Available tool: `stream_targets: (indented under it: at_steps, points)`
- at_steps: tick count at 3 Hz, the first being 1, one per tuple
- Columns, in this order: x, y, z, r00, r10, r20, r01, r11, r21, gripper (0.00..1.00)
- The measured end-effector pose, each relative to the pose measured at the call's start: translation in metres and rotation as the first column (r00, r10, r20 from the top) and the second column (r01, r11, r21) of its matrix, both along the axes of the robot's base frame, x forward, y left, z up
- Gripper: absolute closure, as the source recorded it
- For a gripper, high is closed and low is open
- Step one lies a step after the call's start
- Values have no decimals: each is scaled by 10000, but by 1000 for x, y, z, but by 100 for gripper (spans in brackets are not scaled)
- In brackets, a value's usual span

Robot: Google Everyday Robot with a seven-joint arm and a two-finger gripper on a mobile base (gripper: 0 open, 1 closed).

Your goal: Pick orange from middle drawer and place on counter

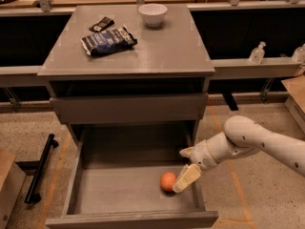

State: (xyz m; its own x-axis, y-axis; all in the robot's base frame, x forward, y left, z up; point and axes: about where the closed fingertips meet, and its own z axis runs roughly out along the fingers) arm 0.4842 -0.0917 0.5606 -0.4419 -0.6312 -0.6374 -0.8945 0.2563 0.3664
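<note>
The orange (pixel 167 181) lies alone in the pulled-out middle drawer (pixel 114 191), right of its centre. The gripper (pixel 181 171) hangs in the drawer just beside it, fingers (pixel 187 177) spread, grasping nothing. A white bowl (pixel 153 14) and dark snack bag (pixel 108 40) sit on the tabletop (pixel 157 51).

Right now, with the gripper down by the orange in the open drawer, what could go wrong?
The gripper sits beside the orange, which lies loose on the flat bottom of the middle drawer, so a nudge could roll it away. The arm crosses low over the drawer's right wall and might catch there on lifting. The white bowl and snack bag limit space on the counter.
</note>
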Motion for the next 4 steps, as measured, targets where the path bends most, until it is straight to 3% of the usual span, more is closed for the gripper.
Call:
stream_targets:
  at_steps: [1, 2, 3, 4]
  points:
    - [-3, -6, -6, 9988, -480, -93, 480, 9988, 11, 0]
    - [21, 15, -31, 9966, -330, 751, 336, 9994, -73, 0]
    - [44, 41, -51, 9924, 233, 1210, -199, 9994, -296, 0]
    - [63, 59, -80, 9906, 573, 1239, -513, 9974, -510, 0]
